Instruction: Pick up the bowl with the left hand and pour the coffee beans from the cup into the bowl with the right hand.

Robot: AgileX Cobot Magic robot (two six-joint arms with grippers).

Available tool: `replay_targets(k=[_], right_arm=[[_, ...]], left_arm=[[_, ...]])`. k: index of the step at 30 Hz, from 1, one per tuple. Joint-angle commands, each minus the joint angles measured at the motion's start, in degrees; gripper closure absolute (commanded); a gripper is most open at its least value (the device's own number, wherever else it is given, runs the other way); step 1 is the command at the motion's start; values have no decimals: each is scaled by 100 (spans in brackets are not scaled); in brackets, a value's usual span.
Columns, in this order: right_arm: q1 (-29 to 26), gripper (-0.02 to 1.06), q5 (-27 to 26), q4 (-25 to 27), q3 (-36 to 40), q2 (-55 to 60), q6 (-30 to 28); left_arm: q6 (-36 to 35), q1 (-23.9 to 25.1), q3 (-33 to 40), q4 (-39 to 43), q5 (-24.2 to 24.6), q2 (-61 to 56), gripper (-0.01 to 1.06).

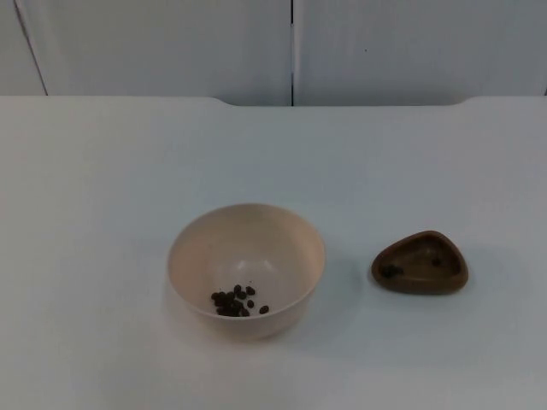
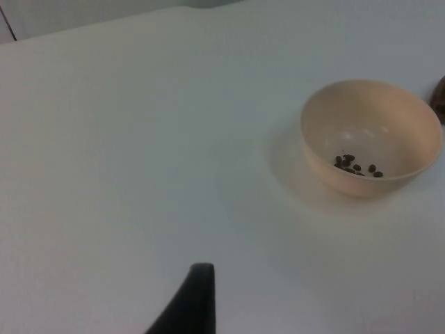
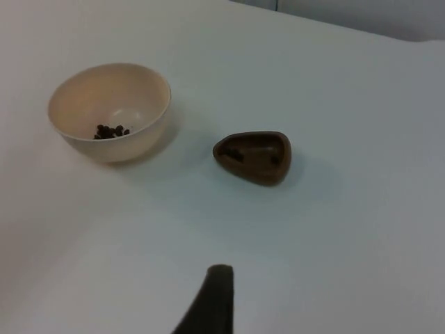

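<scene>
Only one black fingertip of the left gripper (image 2: 198, 296) is visible, above bare table and well short of the bowl (image 1: 246, 269), so I cannot tell whether its fingers are apart or together. The same goes for the right gripper (image 3: 214, 299), which hangs back from the cup (image 3: 254, 157); both arms seem to be waiting.

The cream bowl stands upright on the white table (image 1: 102, 188) with a small heap of coffee beans (image 1: 235, 301) inside, and the brown wooden cup sits just beside it on the right, almost empty.

The pour looks done. A further grab could tip the light bowl and scatter the beans, or knock the shallow cup sliding.
</scene>
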Motion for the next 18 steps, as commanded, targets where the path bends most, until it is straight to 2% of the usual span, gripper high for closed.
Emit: replay_targets(k=[1, 2, 5, 18], right_arm=[[-3, 10, -14, -10, 10, -24, -12], [-3, 10, -14, -10, 10, -24, -12], [-3, -1, -14, -21, 10, -24, -12], [-3, -1, -14, -31, 10, -24, -12]], left_arm=[[-30, 3, 22, 11, -4, -38, 0], [-30, 3, 22, 11, -4, -38, 0], [-30, 3, 22, 11, -4, -38, 0], [-30, 3, 22, 11, -4, -38, 0]])
